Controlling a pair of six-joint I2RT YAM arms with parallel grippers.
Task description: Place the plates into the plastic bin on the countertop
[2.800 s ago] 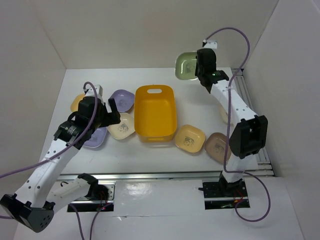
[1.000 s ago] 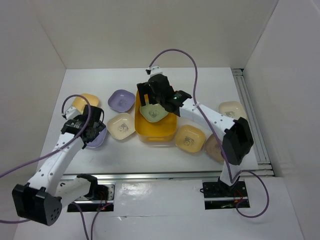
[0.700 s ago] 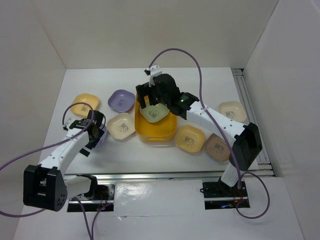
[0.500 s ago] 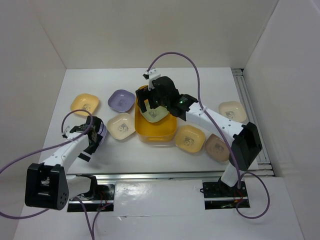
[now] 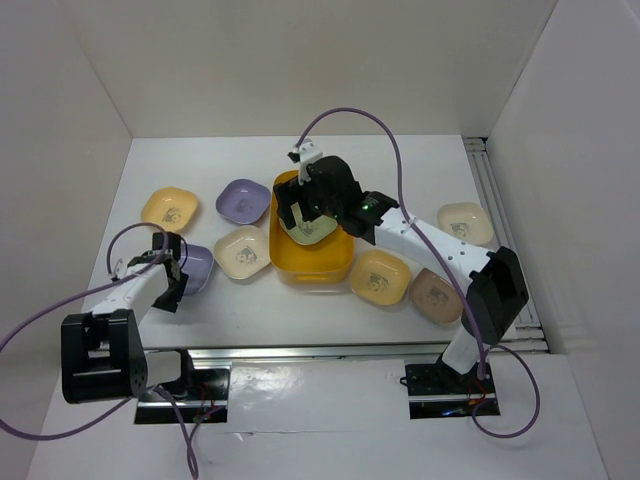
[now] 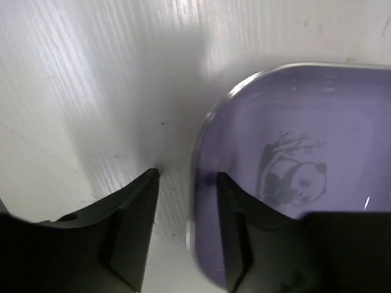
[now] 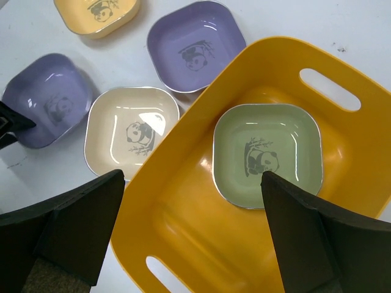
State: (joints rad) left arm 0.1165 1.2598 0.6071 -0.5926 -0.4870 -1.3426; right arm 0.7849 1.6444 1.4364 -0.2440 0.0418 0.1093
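Observation:
The yellow-orange plastic bin [image 5: 342, 258] [image 7: 183, 201] stands mid-countertop with a green plate [image 7: 267, 155] [image 5: 318, 232] lying flat inside it. My right gripper [image 5: 305, 220] [image 7: 192, 177] hovers above the bin, open and holding nothing. My left gripper [image 5: 170, 272] [image 6: 185, 177] is low at the near left, straddling the rim of a lavender plate [image 6: 305, 152] [image 5: 196, 264] [image 7: 49, 101]. One finger is inside the plate and the other is on the countertop [image 6: 91, 91]. A gap shows between the outer finger and the rim.
More plates lie around the bin: yellow-orange [image 5: 168, 208], lavender [image 5: 243, 200] [image 7: 195, 54] and cream [image 5: 242, 251] [image 7: 131, 131] to its left, yellow [image 5: 379, 276], brown [image 5: 435, 294] and cream [image 5: 465, 222] to its right. White walls bound the countertop.
My left gripper has slid toward the near left, come down over the lavender plate's rim and narrowed its jaws. The right gripper has carried the green plate over the bin and opened, the plate now lying below it.

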